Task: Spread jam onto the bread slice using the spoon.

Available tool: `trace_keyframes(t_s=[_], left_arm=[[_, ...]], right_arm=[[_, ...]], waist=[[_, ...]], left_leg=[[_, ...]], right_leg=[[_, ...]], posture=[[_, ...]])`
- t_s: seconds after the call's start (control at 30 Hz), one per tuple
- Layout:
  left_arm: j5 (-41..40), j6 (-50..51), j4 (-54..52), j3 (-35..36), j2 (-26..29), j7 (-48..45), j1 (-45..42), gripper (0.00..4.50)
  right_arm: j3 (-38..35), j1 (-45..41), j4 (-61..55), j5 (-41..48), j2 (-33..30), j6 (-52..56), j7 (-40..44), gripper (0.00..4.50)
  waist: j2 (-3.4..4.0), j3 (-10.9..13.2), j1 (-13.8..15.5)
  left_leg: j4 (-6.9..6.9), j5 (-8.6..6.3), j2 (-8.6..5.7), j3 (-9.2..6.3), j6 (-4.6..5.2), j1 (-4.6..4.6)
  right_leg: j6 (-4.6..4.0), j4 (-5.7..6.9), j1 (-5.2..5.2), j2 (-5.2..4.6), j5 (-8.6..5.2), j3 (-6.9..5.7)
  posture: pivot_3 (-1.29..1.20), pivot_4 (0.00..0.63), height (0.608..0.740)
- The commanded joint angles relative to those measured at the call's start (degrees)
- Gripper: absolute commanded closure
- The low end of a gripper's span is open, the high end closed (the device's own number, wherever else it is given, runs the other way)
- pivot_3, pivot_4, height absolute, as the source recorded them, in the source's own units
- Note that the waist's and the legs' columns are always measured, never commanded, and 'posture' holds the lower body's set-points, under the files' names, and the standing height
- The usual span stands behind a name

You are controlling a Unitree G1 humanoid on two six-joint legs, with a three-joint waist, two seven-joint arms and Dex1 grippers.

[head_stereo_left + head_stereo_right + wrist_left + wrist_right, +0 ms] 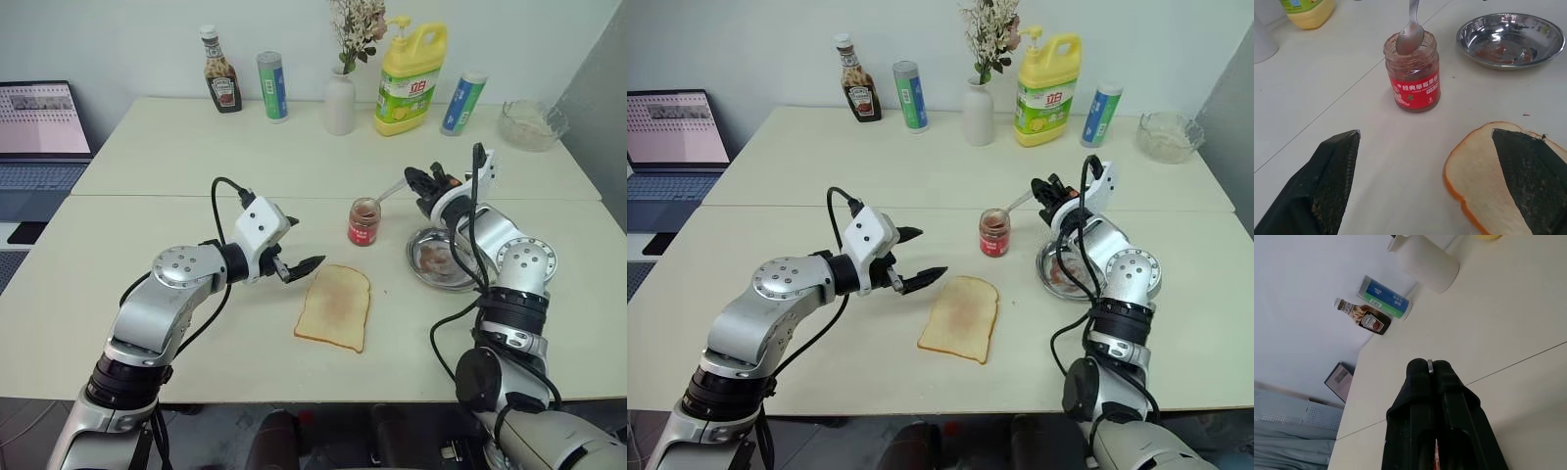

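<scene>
The bread slice [334,306] lies flat on the counter [196,166], the left tool [297,257] spread wide just beside it. Farther back, the right tool [419,180] pinches the spoon [390,191], whose bowl sits in the jam [363,221] jar's mouth.

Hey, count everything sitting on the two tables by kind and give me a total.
Bottles: 2, ketchup, yellow detergent
Cans: 2
Vase: 1
Bowls: 2, glass, steel
Jam jar: 1
Bread slice: 1
Total: 9
</scene>
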Motion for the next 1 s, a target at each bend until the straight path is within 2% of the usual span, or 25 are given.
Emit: trace_keyframes(t_s=[0.03,0.23,0.47,0.6,1.0], left_arm=[[-0.34,-1.47,-0.67,1.84,0.29,-0.4,-0.62,0.0],[-0.24,-1.79,-0.39,1.99,0.24,-0.65,-0.78,0.0],[-0.18,-1.72,-0.73,1.88,0.16,-0.81,-0.65,0.0],[-0.08,-1.76,-0.71,1.65,0.05,-0.99,-0.69,0.0],[-0.21,-1.6,-0.9,1.7,-0.09,-0.95,-0.51,0.0]], right_arm=[[-1.36,-1.79,-1.57,3.37,-1.25,0.35,-0.46,4.48],[-0.8,-1.59,-1.65,3.94,-1.96,-0.07,-0.4,4.48],[11.31,0.33,-8.19,-6.88,-6.55,-6.6,8.99,4.48],[23.43,2.25,-13.77,-17.33,-10.55,-13.91,17.67,4.48],[35.48,5.29,-13.75,-34.9,-15.95,-28.67,29.05,4.48]], waist=[[0.0,0.0,-0.01],[0.0,0.0,-0.01],[0.0,0.0,-0.04],[0.0,0.0,-0.03],[0.0,0.0,0.07]], left_leg=[[0.0,0.0,0.0,0.0,0.0,0.0],[0.0,0.0,0.0,0.01,0.0,0.0],[-0.01,0.0,0.0,0.01,0.0,-0.01],[-0.02,0.0,0.01,0.0,0.0,-0.02],[0.01,0.0,0.0,-0.01,0.0,-0.03]], right_leg=[[0.0,0.0,0.0,0.0,0.0,0.0],[0.0,0.0,0.0,0.0,0.0,0.01],[0.01,-0.03,-0.01,0.01,-0.01,0.01],[0.01,-0.03,-0.04,0.02,-0.01,0.01],[0.01,-0.02,-0.04,0.0,0.0,-0.01]], posture=[[0.0,0.15,0.74],[0.0,0.15,0.74],[0.0,0.15,0.74],[0.0,0.15,0.74],[0.0,0.15,0.74]])
